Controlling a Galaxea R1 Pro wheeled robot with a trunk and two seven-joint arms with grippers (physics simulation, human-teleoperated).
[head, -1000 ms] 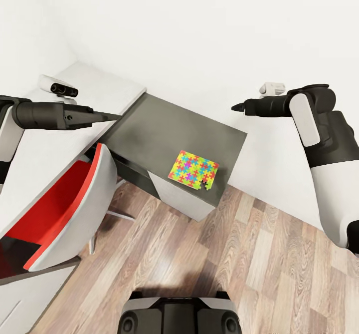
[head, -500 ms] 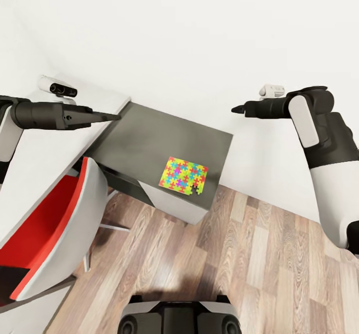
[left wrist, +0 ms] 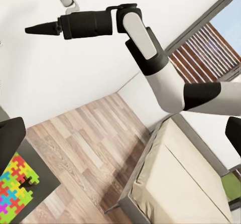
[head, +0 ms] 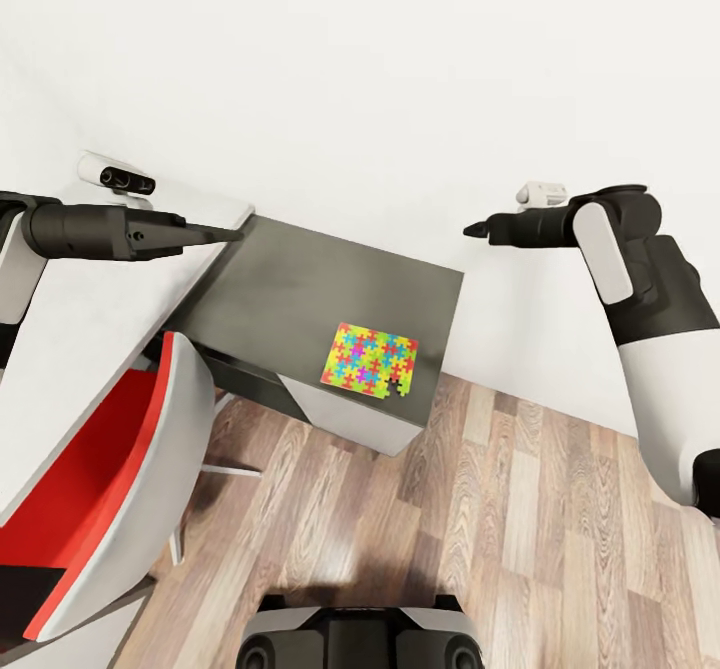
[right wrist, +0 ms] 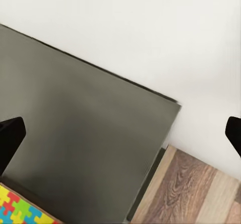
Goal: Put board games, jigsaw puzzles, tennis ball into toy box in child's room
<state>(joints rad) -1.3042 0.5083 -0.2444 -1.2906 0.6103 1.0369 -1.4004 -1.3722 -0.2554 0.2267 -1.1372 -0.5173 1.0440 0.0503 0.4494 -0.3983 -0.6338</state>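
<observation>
White walls and plank floor frame a dark-grey cabinet whose jigsaw puzzle lies near its front edge, so a careless nudge from the right claw or left claw, both released and empty, could tip it off.

We see a floor of wood planks with a soft sheen and a cabinet topped in smooth, matt dark grey. On it lies a jigsaw puzzle, flat and brightly printed. The chair looks like smooth plastic, red inside a pale shell.
</observation>
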